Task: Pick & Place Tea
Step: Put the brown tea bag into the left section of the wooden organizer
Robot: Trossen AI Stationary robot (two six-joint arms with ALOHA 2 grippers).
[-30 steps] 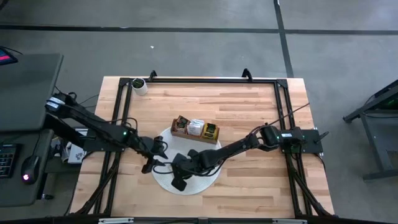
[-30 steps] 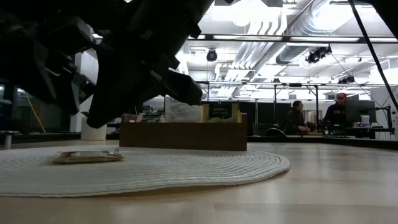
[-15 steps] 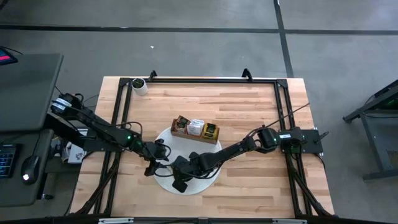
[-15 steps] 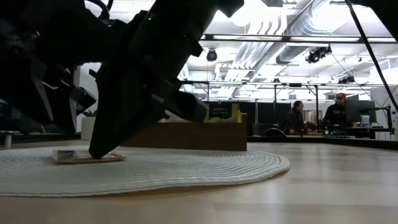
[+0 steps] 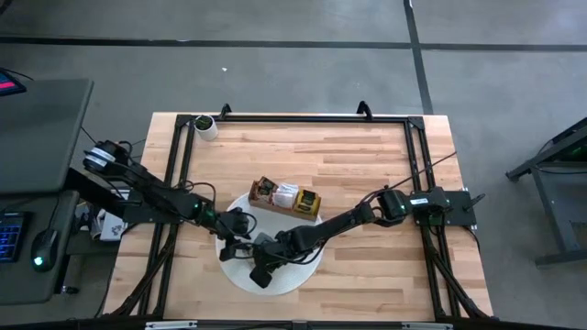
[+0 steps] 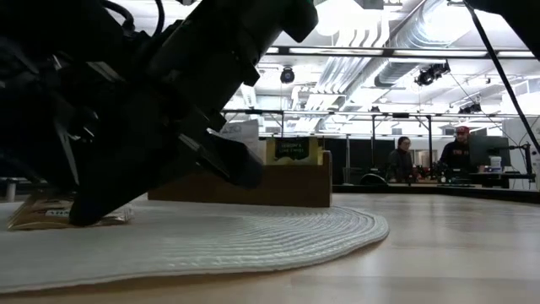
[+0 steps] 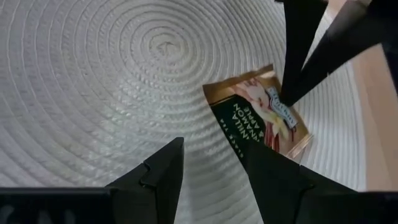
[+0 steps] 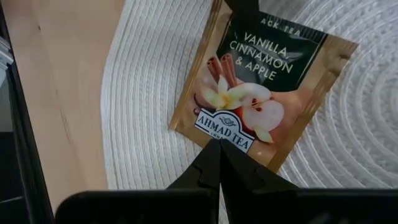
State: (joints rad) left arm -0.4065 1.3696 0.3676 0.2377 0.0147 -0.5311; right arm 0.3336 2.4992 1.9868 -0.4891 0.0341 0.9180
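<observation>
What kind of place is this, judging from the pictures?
Probably a robotics lab or open workshop: exposed ceiling ducts, people seated at desks with monitors in the background, and a wooden table fitted with a black frame.

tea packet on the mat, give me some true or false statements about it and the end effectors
1. The tea packet lies flat on the white woven mat. True.
2. The right end effector is wide open. False: its fingers are shut, tips pressing on the packet.
3. The left end effector is open, close by the packet. True.
4. The packet is printed "peppermint". False: it reads vanilla, cinnamon and apple.
5. The wooden tray holds no packets. False: several stand in it.
</observation>
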